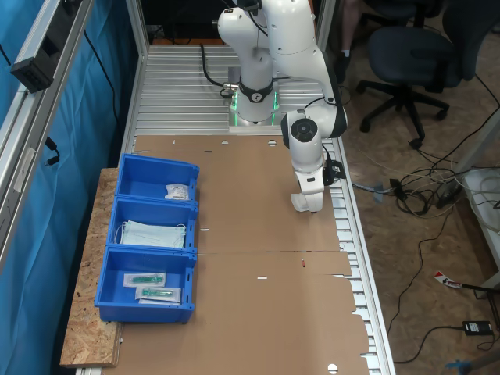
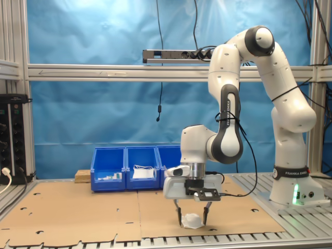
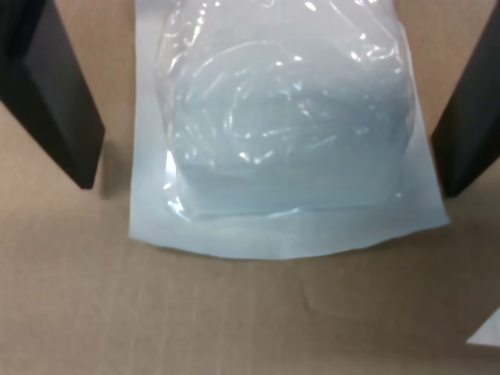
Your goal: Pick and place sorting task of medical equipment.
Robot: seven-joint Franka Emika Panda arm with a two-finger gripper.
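The white packet lies flat on the brown cardboard covering the desk, between the hand's spread fingers (the wrist view shows clear gaps either side). Well apart from the packet, the first exterior view shows three blue bins, an office chair and floor cables

The arm is glossy white, built of rounded tubular links with dark grey bands at the joints. Its round base carries a black ring with small print and glows green at the foot in both exterior views. A black cable runs along the forearm to the hand, a white boxy block with a black plate on its face. Its 2 fingers are slim, flat and matt black.
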